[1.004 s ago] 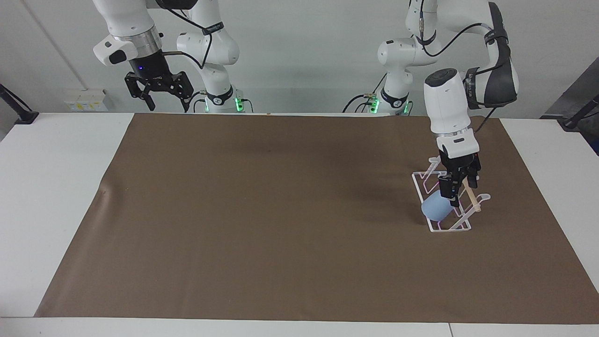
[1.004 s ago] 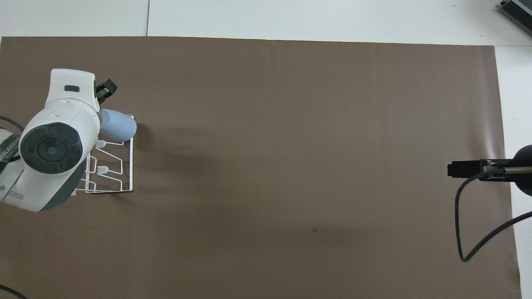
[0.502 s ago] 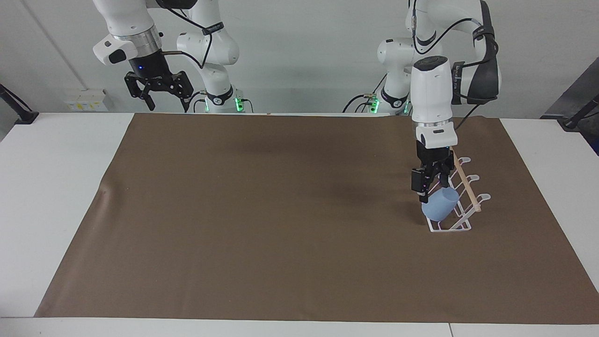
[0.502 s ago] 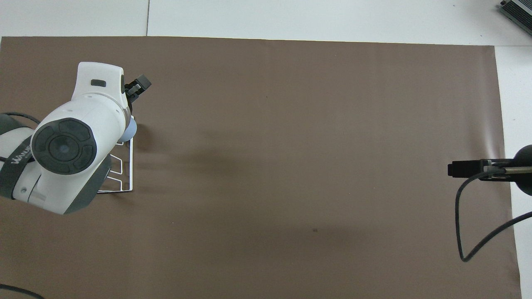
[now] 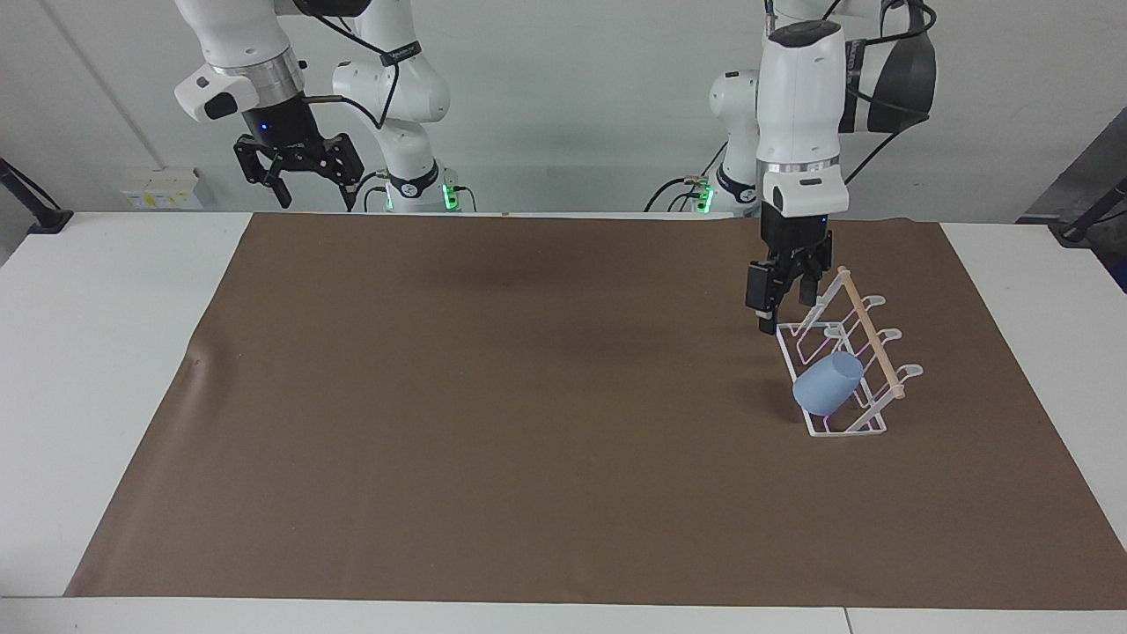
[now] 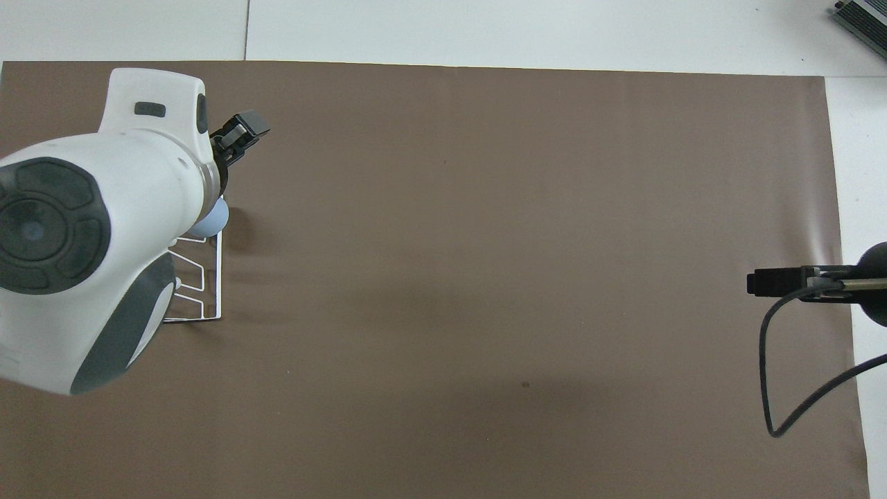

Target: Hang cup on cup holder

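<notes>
ITEM 1 — cup: lt-blue tumbler, no handle. Sits tilted on a slanted prong of the cup holder, at the rack's end farthest from the robots, toward the left arm's end of the bench. Base points up toward the dowel, rim hangs out over the rack's edge. In the overhead view only a sliver of it shows under the arm. Nothing touches it.

ITEM 2 — cup holder: white wire rack w/ pale wooden dowel along the top, standing on the brown mat. Other prongs bare.

ITEM 3 — left claw: empty, fingers apart. Change noted: a sec ago it was low, right at the cup on the rack; half a sec ago it was already lifting off; now it hangs clear above the rack's end farthest from the robots, well apart from the cup. Cup has not shifted on its prong while the claw rose.

ITEM 4 — right claw: open, empty, parked high near its own base at the right arm's end of the bench. Same spot throughout; waiting.

ASSESSMENT: release done, cup stays put unaided, so the hang looks complete, approx. all of the task. Remaining, prob.: left arm retreats to rest. Risk, minor: cup's seat on the prong looks shallow-ish from here, cannot tell how deep it goes; a knock to the rack could tip it off.
</notes>
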`<state>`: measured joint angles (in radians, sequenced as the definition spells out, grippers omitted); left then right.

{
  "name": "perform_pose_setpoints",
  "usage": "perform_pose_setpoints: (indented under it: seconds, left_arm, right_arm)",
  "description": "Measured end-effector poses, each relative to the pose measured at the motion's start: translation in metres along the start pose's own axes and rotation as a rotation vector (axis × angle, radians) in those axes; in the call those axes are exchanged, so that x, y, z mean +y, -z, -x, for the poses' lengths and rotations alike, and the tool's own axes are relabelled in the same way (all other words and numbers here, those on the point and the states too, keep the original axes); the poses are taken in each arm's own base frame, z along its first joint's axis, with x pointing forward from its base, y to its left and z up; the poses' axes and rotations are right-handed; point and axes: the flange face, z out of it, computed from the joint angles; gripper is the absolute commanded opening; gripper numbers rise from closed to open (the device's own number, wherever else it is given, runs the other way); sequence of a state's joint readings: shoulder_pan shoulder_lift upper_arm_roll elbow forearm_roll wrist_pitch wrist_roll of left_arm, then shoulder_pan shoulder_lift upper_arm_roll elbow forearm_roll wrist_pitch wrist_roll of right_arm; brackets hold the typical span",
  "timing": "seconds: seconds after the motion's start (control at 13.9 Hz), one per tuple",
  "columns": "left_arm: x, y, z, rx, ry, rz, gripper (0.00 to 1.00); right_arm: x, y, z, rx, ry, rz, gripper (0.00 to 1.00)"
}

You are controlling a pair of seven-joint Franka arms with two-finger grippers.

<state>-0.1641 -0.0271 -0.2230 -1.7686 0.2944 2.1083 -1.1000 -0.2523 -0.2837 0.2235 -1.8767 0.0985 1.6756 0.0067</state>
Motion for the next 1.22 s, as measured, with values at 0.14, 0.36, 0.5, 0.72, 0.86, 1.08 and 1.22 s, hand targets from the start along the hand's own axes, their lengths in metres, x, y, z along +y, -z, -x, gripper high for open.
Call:
perform_pose_setpoints:
  seconds: [0.14,0.36,0.5,0.72,0.86,1.08,1.22]
  left_arm:
    - [-0.006,0.026,-0.015,-0.025,-0.044,0.000,1.00]
    - [-0.032,0.027,-0.042,-0.097,-0.183,-0.013,1.00]
    - [-0.053,0.017,-0.057,-0.157,-0.303,-0.022,1.00]
    - [-0.077,0.008,-0.070,-0.241,-0.486,-0.024,1.00]
    - [-0.095,0.004,-0.076,-0.297,-0.596,-0.033,1.00]
    - [-0.117,0.005,-0.084,-0.372,-0.701,-0.052,1.00]
    - [-0.124,0.011,-0.085,-0.398,-0.713,-0.060,1.00]
  right_arm:
    - [0.000,0.000,0.000,0.000,0.000,0.000,1.00]
    - [0.000,0.000,0.000,0.000,0.000,0.000,1.00]
    - [0.000,0.000,0.000,0.000,0.000,0.000,1.00]
    - [0.000,0.000,0.000,0.000,0.000,0.000,1.00]
    - [0.000,0.000,0.000,0.000,0.000,0.000,1.00]
    - [0.000,0.000,0.000,0.000,0.000,0.000,1.00]
    - [0.000,0.000,0.000,0.000,0.000,0.000,1.00]
